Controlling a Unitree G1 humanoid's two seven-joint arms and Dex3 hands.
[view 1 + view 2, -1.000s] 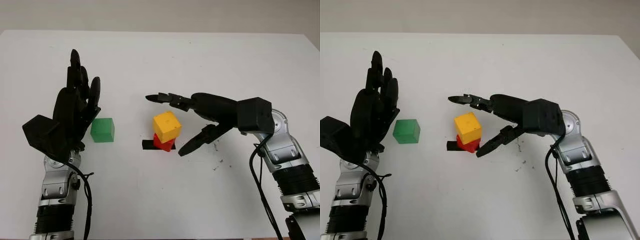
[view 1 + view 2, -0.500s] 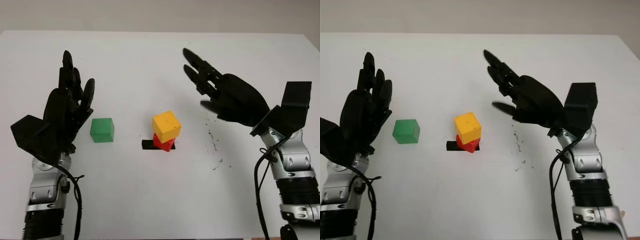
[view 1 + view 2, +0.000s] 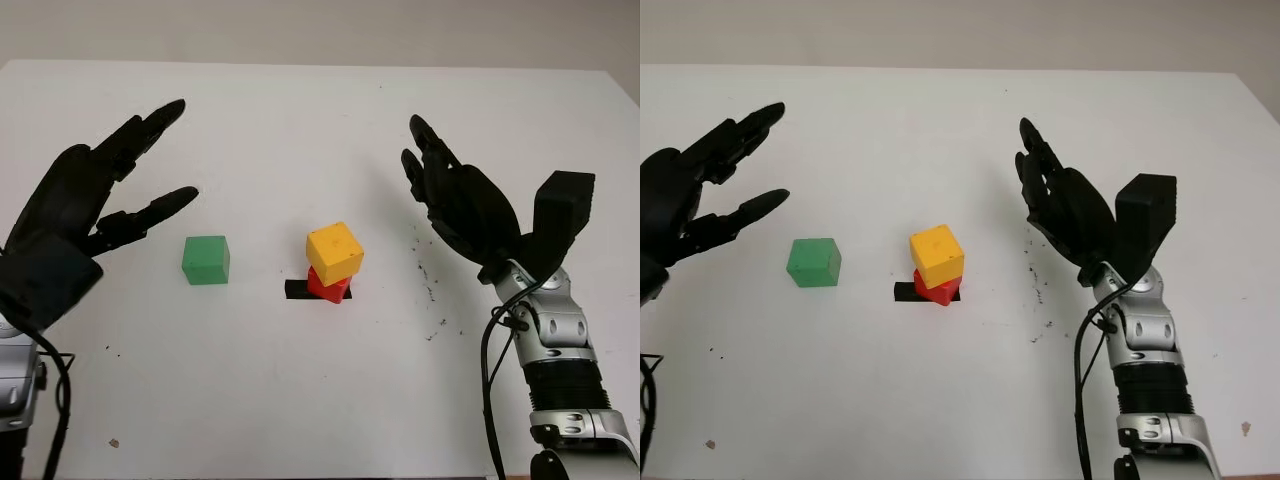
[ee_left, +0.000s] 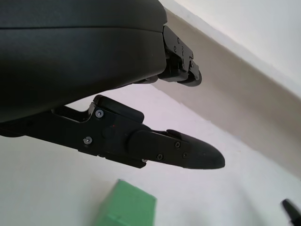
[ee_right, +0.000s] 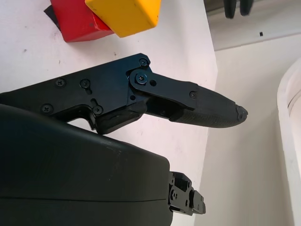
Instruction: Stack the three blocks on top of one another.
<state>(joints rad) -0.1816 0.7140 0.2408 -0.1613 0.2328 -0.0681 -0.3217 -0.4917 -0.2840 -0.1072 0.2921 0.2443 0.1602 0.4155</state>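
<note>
1. A white table (image 3: 320, 400) fills the scene, with a pale wall strip along its far edge and a few dark specks right of centre.
2. At mid-table, a yellow block (image 3: 334, 250) sits on a red block (image 3: 327, 287), turned askew to it and overhanging its right side; the red one rests on a black tape mark (image 3: 297, 290).
3. A green block (image 3: 205, 259) stands alone on the table, left of the pair and well apart from it.
4. The left hand (image 3: 75, 205) is raised above the table to the left of the green block, released and holding nothing.
5. The right hand (image 3: 465, 212) is raised to the right of the stack, clear of it, likewise released and empty.
6. Two of three blocks appear stacked; the green one is yet to be placed on top.
7. The blocks look like small, rigid, light cubes with smooth painted faces, so a pinch across two opposite side faces should hold.
8. The green block's sides are unobstructed for the left hand, which is the nearer one.
9. The skewed yellow block offers a poor landing; a gentle, centred set-down seems needed, or the stack may tip.
</note>
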